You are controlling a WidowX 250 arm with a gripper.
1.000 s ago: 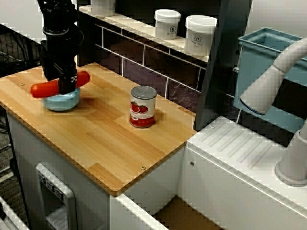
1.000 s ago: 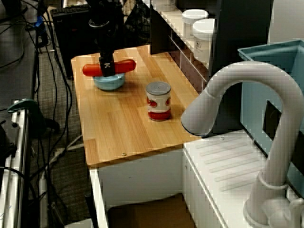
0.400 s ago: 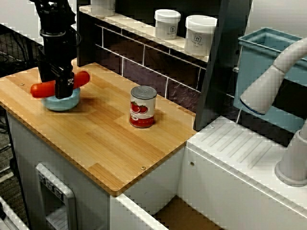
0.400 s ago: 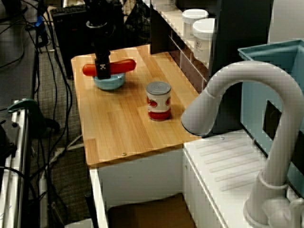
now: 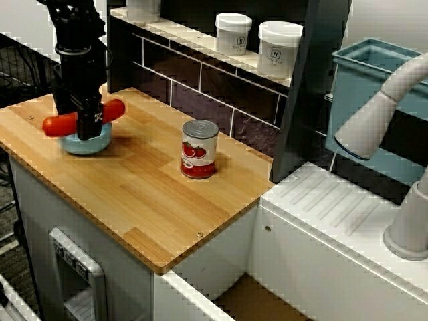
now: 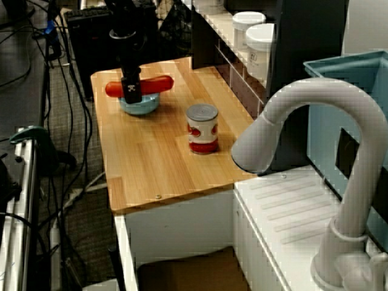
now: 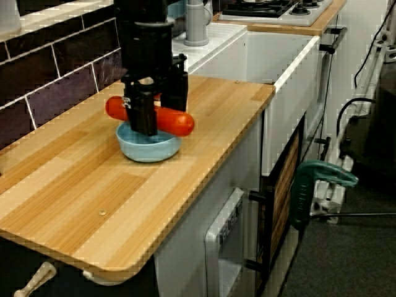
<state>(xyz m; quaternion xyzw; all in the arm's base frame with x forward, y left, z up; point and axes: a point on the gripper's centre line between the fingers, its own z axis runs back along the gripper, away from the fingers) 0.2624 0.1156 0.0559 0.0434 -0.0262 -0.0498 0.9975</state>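
Observation:
A red sausage lies across the rim of a light blue bowl at the far left of the wooden counter. My black gripper hangs straight down over the bowl, one finger on each side of the sausage's middle. The view from the counter's end shows the sausage running between a near finger and a far finger of the gripper, above the bowl. The jaws look open, and the sausage rests on the bowl. In the view from over the faucet, the gripper hides the sausage's middle.
A tomato can stands upright mid-counter, right of the bowl. Two white jars sit on the tiled ledge behind. A dark post, a teal bin and a white faucet are at right.
The gripper has shifted slightly along the sausage and the arm has leaned a little left. The sausage and bowl have stayed where they were.

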